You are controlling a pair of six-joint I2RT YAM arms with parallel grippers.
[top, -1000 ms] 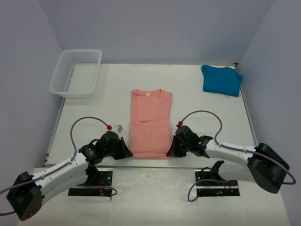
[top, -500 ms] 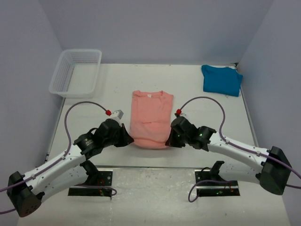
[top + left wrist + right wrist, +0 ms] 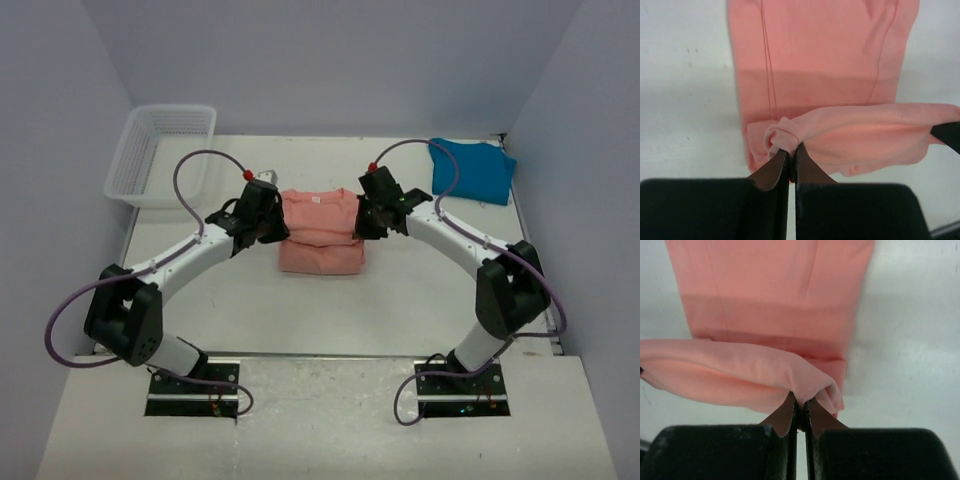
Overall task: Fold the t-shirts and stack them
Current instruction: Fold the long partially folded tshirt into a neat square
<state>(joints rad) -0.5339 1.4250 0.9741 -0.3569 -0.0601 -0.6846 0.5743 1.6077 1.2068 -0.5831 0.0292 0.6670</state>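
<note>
While reaching far forward from either side, the left claw [image 3: 792, 148] and right claw [image 3: 800, 401] each pinch the salmon-pink t-shirt [image 3: 320, 252].

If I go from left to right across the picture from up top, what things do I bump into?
white basket → left tool → pink t-shirt → right tool → blue t-shirt

Two white arms [image 3: 185, 250] with bulky black joints [image 3: 125, 315], thin purple cables [image 3: 200, 153] that looped from each wrist, red plugs [image 3: 247, 174], brown pointed fingers [image 3: 771, 172], black base plates [image 3: 215, 382].
</note>
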